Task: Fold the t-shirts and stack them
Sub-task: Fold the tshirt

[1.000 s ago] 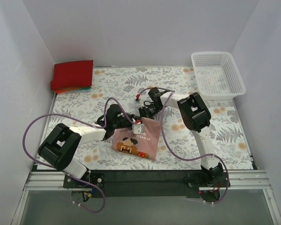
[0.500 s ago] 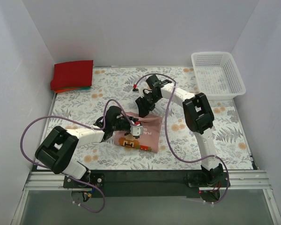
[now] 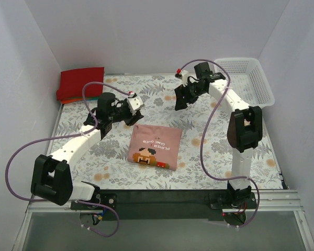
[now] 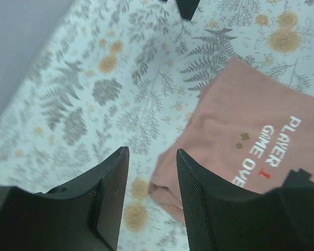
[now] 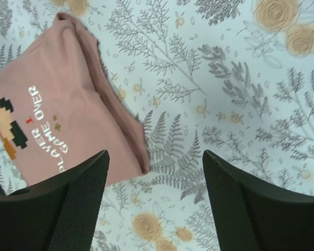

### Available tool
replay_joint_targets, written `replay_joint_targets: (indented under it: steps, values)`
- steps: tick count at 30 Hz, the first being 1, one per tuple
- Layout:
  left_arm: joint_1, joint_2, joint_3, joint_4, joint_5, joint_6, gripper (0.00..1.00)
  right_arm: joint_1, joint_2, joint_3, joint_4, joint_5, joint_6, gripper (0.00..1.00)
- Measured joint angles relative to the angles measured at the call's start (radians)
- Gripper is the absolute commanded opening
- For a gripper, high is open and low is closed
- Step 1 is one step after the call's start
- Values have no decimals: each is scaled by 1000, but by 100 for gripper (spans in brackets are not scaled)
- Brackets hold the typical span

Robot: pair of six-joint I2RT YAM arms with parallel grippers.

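Note:
A dusty pink t-shirt [image 3: 154, 146] with a pixel-art face and text lies folded into a rectangle near the table's middle front. It shows in the left wrist view [image 4: 251, 136] and the right wrist view [image 5: 52, 120]. A stack of folded shirts [image 3: 80, 83], red on top with orange and teal edges beneath, sits at the back left corner. My left gripper [image 3: 132, 111] is open and empty, raised above the cloth just left of the pink shirt's far edge. My right gripper [image 3: 180, 100] is open and empty, raised beyond the shirt's far right corner.
A white lattice basket [image 3: 244, 83] stands at the back right corner. The floral table cloth [image 3: 209, 151] covers the table. White walls close in the left, back and right sides. Purple cables loop off both arms.
Both grippers have let go of the pink shirt and lifted away toward the back, the left to the left, the right to the right. The shirt now lies flat, folded.

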Motion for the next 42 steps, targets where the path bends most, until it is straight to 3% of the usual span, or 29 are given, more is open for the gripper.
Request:
replay_joint_targets:
  steps: [7, 15, 29, 31, 35, 42]
  values:
    - [89, 153, 53, -127, 26, -356, 38, 5, -135, -231, -9, -41, 3, 63]
    - [137, 346, 74, -182, 60, -644, 38, 16, -65, -314, -20, -56, 23, 64]
    - [140, 474, 155, -170, 15, -769, 41, 16, 25, -314, 3, -63, 32, 65]
    - [140, 491, 165, -171, 6, -776, 41, 16, 29, -314, 3, -68, 31, 61]
    - [141, 502, 176, -172, -1, -782, 37, 16, 31, -314, 5, -85, 32, 43]
    - [142, 526, 192, -167, 20, -791, 10, 16, 50, -302, 6, -92, 41, 26]
